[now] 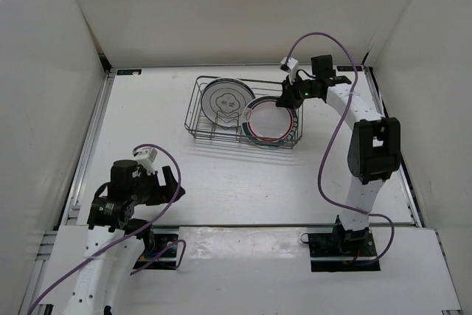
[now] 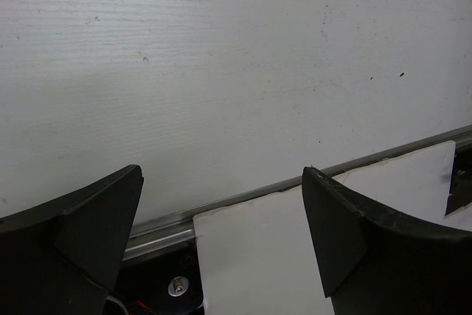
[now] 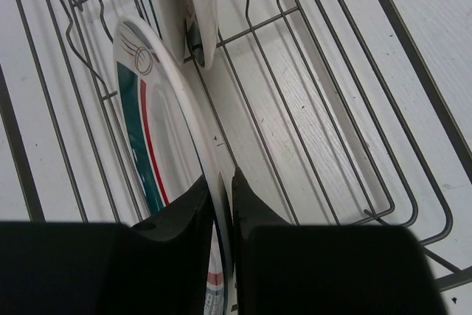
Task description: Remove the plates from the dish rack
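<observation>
The right gripper (image 3: 221,186) was pinched on the rim of the teal-banded plate (image 3: 147,130), which stood on edge in the rack (image 3: 324,130) beneath its fingers. Next, I'd judge, it needed a straight lift clear of the wires. The left gripper (image 2: 221,182) hung open, far off.

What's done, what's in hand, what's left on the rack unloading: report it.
Done: nothing visible; no plate lies outside the dish rack. In hand: the right tool is shut on the rim of the teal-banded plate, which sits in the rack. Left: that plate, the grey plate and what looks like another white plate. The left tool is open and empty.
</observation>
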